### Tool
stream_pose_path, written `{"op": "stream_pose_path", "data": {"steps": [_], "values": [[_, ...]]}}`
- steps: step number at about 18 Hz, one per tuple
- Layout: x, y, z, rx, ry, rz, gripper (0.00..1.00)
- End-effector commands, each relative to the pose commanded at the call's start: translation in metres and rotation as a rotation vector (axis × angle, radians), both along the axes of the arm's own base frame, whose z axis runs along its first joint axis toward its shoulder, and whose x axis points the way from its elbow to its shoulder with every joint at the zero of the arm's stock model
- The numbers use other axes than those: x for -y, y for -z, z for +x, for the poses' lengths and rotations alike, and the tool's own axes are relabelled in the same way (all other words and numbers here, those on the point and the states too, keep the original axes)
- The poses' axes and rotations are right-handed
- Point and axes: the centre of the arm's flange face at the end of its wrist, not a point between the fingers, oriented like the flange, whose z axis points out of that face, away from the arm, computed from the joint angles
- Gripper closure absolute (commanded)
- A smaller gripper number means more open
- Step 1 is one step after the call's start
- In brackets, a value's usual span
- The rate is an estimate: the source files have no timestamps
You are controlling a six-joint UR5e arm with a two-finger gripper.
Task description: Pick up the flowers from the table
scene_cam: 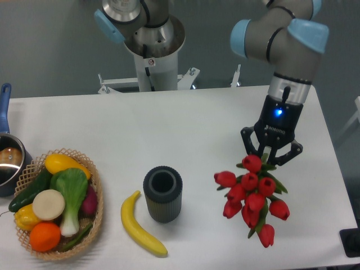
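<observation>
Flowers [251, 197] hang below the gripper [271, 153], blooms downward and toward the camera, with the green stems running up between the 2 fingers. The jaws are pinched on the stems near their upper end; the contact point itself is partly masked by the top bloom and leaves, but the bunch clearly hangs from the tool and nothing else props it. I count about 8 red heads, fanning out beneath the fingers and slightly to the tool's left side as seen here. Whether the lowest bloom is fully off the table [185, 124] cannot be read for certain from a single overhead-ish view, though the bunch looks large and close to the lens, which suggests it is raised.

As a judgement, the grasp is made and the lift appears well under way, so the main work of the task seems done. What is left is only to hold the bunch securely aloft; a thin stem bundle could slip or swing in a 2-finger pinch.

Away from the tool toward the picture's left stand a dark ribbed cup [162, 193] and a banana [140, 225], both well apart from the flowers. Farther out that way sits a wicker basket [95, 194] of produce, with a pot [7, 163] at the edge.
</observation>
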Motion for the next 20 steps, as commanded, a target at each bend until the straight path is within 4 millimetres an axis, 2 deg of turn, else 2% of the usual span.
{"op": "stream_pose_path", "data": {"steps": [12,20], "values": [[0.010,-0.010,-0.003,0.017,-0.024,0.027,0.77],[0.014,-0.009,-0.004,0.021,-0.032,0.026,0.77]]}}
